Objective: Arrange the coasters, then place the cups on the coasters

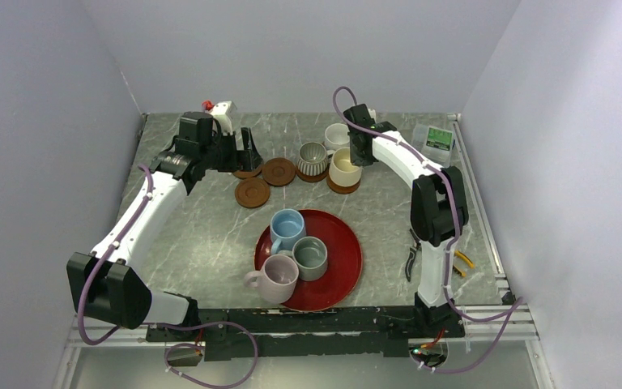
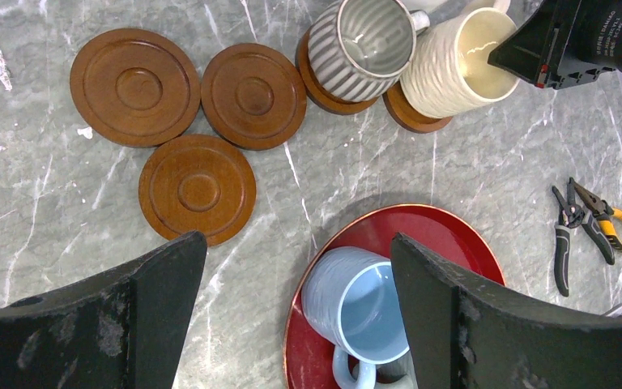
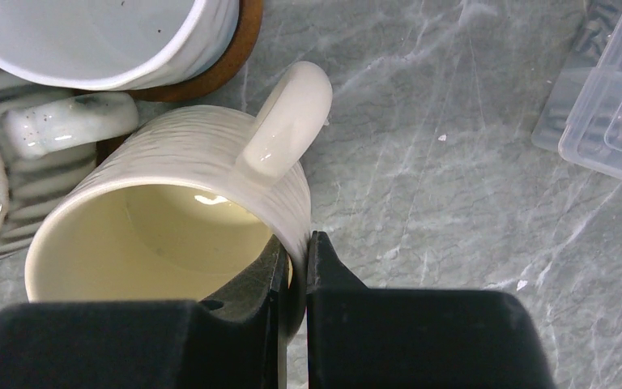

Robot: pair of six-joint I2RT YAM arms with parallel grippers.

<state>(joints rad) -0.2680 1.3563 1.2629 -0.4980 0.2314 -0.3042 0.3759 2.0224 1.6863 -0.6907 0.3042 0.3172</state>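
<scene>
Right gripper [image 3: 291, 267] pinched the cream cup [image 3: 170, 150] by its rim, the cup seated on a rear coaster [image 1: 342, 188].
Left gripper [image 2: 291, 243] hung wide open and empty over three bare coasters [image 2: 198, 188]. Seen from above, the blue cup [image 1: 287, 227] on the tray [image 1: 344, 275] lay at its 11 o'clock, probably the left arm's pick, since it was free and nearer.

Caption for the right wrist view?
Right pincer shut on the rim of the cream-yellow mug, beside its handle; ribbed mug alongside.
</scene>
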